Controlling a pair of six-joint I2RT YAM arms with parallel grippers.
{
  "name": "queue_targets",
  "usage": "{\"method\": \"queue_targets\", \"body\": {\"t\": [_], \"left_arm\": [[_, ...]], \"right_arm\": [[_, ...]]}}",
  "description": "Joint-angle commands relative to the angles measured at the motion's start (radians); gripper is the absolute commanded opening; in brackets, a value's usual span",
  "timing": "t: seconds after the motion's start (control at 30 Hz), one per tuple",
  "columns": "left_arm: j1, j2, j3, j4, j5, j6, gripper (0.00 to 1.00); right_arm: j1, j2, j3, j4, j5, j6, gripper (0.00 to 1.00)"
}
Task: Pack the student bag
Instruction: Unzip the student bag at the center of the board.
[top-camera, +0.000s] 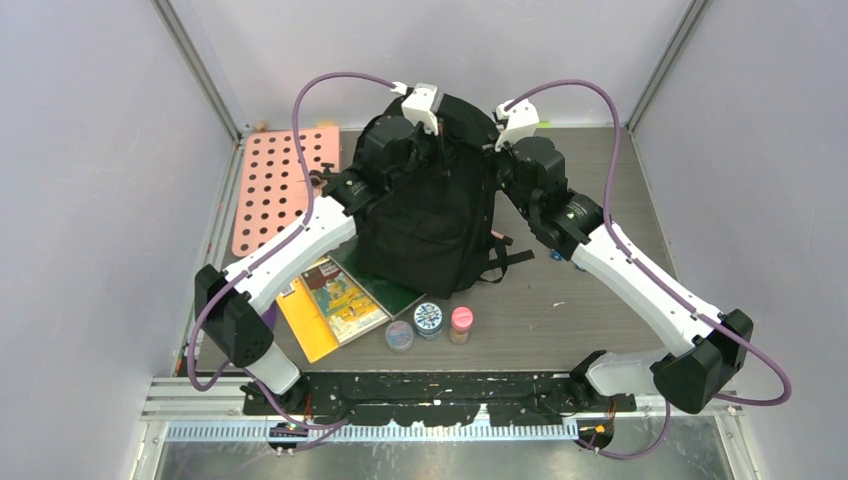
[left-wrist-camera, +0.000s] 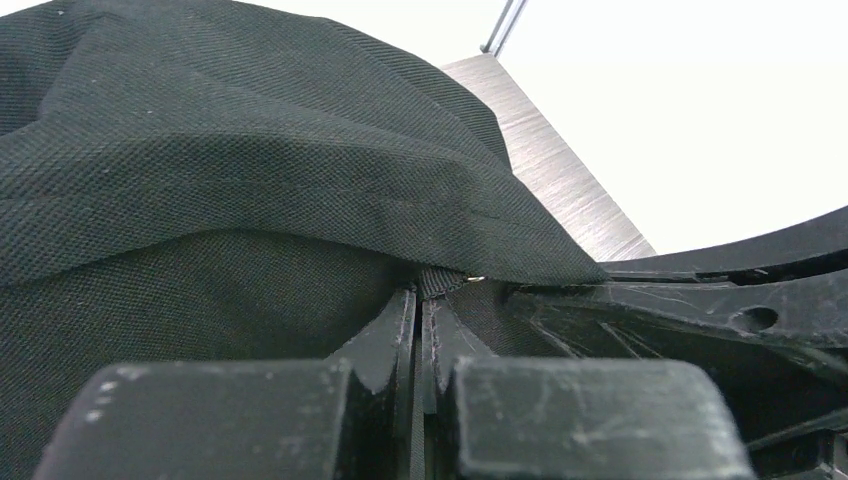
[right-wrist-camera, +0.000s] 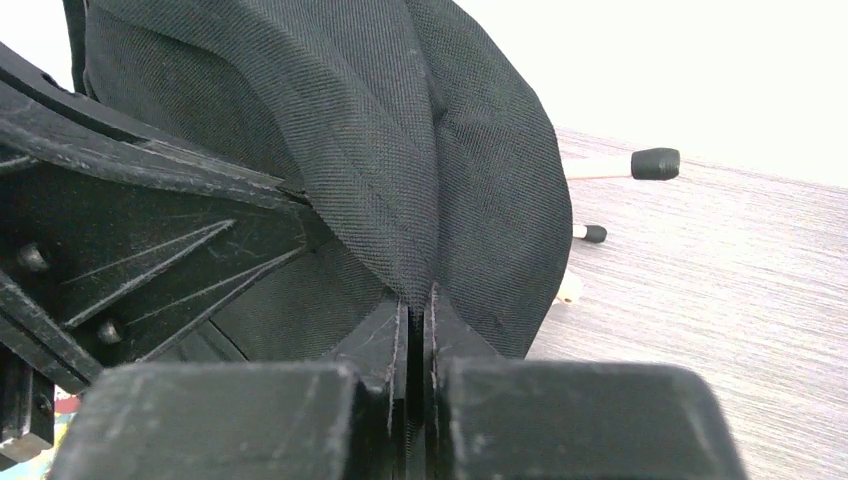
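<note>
Student bag (top-camera: 430, 225), a large black woven-fabric backpack with loose black straps, standing upright on the grey surface (top-camera: 560, 310), books (top-camera: 335, 300) at its front-left foot; left pincer (left-wrist-camera: 418, 300) and right pincer (right-wrist-camera: 418, 300) each pinched tight on a fabric fold at its top.

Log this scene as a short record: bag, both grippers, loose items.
student bag: black, mid-table, between the arms
left gripper: shut on fabric at the bag's top
right gripper: shut on fabric at the bag's top
books: flat at the bag's near left
three small jars: row in front of the bag
pink pegboard: flat, far left
</note>
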Motion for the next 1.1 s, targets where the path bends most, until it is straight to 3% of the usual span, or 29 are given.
{"method": "queue_targets", "body": {"t": [0.0, 0.57, 1.07], "left_arm": [[0.032, -0.077, -0.018, -0.001, -0.02, -0.024, 0.0], [0.095, -0.157, -0.095, 0.002, -0.037, -0.049, 0.0], [0.246, -0.2, -0.077, -0.228, 0.047, -0.057, 0.0]], "right_arm": [[0.004, -0.067, -0.015, 0.101, 0.072, 0.012, 0.01], [0.004, -0.164, -0.091, 0.064, 0.092, 0.084, 0.0], [0.004, -0.184, -0.098, 0.051, 0.127, 0.071, 0.0]]}}
